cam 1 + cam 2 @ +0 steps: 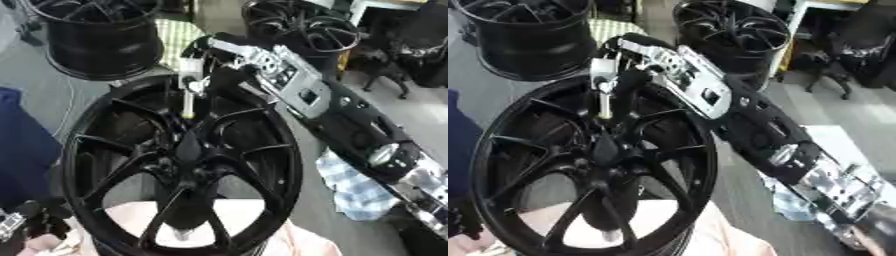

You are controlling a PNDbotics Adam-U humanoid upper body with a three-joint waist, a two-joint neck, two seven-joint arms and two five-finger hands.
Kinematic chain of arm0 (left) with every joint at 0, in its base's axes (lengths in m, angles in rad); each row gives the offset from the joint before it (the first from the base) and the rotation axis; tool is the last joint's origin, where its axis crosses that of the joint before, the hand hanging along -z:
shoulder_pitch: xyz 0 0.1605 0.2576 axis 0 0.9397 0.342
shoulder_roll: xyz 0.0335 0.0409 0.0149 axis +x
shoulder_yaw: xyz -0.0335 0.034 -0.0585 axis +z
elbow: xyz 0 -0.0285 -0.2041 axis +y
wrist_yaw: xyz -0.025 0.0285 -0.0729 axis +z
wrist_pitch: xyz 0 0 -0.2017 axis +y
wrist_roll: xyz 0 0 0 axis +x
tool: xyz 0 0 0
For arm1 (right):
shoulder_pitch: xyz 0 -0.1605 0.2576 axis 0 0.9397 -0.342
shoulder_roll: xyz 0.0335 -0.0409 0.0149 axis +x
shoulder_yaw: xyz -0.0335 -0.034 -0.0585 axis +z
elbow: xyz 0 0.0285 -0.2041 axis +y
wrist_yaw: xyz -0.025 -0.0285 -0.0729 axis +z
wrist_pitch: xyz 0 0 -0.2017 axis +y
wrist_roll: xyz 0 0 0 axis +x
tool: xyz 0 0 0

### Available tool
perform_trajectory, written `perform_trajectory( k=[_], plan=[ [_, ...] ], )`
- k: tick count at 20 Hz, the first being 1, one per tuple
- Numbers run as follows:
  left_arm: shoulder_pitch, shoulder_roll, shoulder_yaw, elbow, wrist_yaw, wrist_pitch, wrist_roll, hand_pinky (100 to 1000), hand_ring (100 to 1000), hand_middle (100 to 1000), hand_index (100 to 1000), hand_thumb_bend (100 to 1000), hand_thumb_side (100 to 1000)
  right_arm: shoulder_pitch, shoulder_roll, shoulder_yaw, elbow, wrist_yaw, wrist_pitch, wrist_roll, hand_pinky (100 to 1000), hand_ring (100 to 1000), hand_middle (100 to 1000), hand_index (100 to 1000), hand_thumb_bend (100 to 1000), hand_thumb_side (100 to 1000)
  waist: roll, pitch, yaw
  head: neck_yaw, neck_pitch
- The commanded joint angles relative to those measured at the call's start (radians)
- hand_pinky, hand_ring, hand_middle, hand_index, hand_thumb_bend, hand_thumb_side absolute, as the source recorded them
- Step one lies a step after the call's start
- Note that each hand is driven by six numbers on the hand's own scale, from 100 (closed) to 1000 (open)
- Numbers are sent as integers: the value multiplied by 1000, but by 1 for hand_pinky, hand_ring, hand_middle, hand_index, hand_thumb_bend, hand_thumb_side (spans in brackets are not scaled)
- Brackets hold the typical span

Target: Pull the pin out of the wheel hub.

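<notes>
Pin (187,105): a slim pale rod standing nearly upright above the middle of the big black wheel hub (179,165), its lower end close over the dark centre cap where the spokes meet. My right hand (198,75) comes in from the upper right on a long black and silver arm (350,125) and sits at the pin's top end, fingers curled down and pinching it between fingertips and thumb. The hub lies flat before me, its spokes fanning out to a thick rim, with something pale pink (236,215) showing through the openings near the lower edge. My left hand (16,222) shows only at the lower left corner, and I cannot tell how its fingers are set. Two more black wheels (101,35) stand at the far side, and a blue-and-white cloth (354,187) lies just beside the hub's right rim.
</notes>
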Motion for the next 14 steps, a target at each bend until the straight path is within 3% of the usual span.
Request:
perform_trajectory(
  k=[1, 2, 5, 9, 12, 14],
  plan=[
    [1, 7, 14, -6, -4, 1, -1, 596, 613, 634, 841, 100, 933, 5, -110, -52, -79, -31, 11, -18, 638, 599, 382, 533, 100, 220, 10, -28, -14, 20, 14],
    [6, 9, 20, -4, -4, 3, -1, 596, 614, 634, 841, 100, 933, 23, -143, -70, -108, -41, 18, -23, 640, 600, 386, 537, 100, 246, 9, -33, -23, 30, 18],
    [20, 20, 38, -5, -3, 8, -1, 596, 614, 635, 841, 100, 931, 114, -252, -146, -197, -65, 41, -59, 642, 601, 387, 539, 100, 202, 6, -45, -51, 61, 25],
    [39, 36, 66, -14, 2, 11, -1, 595, 614, 635, 840, 100, 929, 354, -355, -303, -286, -94, 64, -203, 647, 612, 399, 560, 100, 178, 3, -53, -90, 97, 32],
    [50, 51, 88, -24, 8, 11, -1, 594, 614, 635, 839, 100, 928, 577, -320, -418, -320, -17, 93, -332, 674, 674, 525, 715, 121, 208, -1, -48, -124, 117, 32],
    [59, 64, 104, -31, 12, 8, -1, 594, 614, 635, 839, 100, 926, 714, -232, -475, -325, 38, 112, -420, 698, 734, 682, 876, 222, 290, -4, -44, -149, 131, 30]
  ],
)
